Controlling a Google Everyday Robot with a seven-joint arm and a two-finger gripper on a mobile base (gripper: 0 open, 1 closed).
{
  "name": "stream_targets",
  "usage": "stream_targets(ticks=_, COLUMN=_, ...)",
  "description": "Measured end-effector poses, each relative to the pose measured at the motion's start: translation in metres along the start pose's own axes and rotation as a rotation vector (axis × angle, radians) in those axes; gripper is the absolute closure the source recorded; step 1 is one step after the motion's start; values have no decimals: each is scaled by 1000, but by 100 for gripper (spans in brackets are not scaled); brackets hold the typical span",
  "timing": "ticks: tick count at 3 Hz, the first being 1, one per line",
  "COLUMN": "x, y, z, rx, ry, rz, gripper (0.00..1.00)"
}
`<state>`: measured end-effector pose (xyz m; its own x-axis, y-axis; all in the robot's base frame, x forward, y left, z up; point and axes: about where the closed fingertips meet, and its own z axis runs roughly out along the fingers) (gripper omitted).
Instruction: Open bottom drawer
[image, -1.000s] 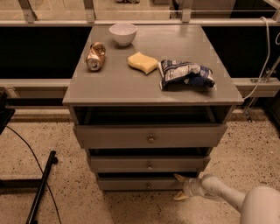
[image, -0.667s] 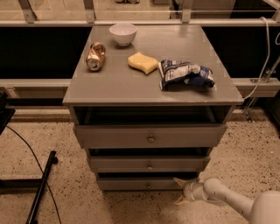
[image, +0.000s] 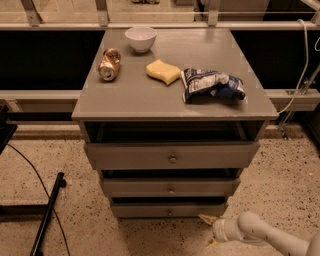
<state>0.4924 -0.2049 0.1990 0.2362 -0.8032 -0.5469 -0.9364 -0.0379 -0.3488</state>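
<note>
Although the white arm (image: 270, 239) has moved at the cabinet's (image: 150, 97) front right corner over the last second, the bottom drawer (image: 145, 210) has not shifted. It is the slimmest of the cabinet's three fronts, it sits nearest the floor, and its front lies where it lay before. The gripper (image: 209, 231) has moved with the arm. It now hovers below and to the right of that drawer, near the floor, with its two pale fingers spread apart and holding nothing. The small round knob (image: 169, 212) at the drawer's centre is untouched, up and to the left of the fingers. By my reading no pull has begun, and the gripper must rise and move left to the knob before the drawer can open.

Speckled flooring (image: 75, 165) surrounds the cabinet, and a long pale ledge (image: 45, 95) runs behind it. A black pole (image: 47, 215) and a dark cable (image: 30, 165) lie to the cabinet's left, and a white cable (image: 302, 60) hangs to its right. On the cabinet's grey top are a blue-and-white snack bag (image: 212, 85) at the right, a white bowl (image: 140, 38) at the back, a yellow sponge (image: 163, 71) in the middle and a tipped can (image: 109, 64) at the left.
</note>
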Motion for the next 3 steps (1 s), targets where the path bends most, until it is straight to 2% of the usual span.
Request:
stream_targets(ticks=1, x=-8, y=-7, z=-8, rx=20, ry=-4, rz=-21, gripper=0)
stream_targets(ticks=2, x=-5, y=-22, z=-4, rx=45, ry=5, rz=-20, gripper=0)
stream_targets(ticks=3, x=10, y=-33, z=8, rx=52, ry=35, rz=-6, gripper=0)
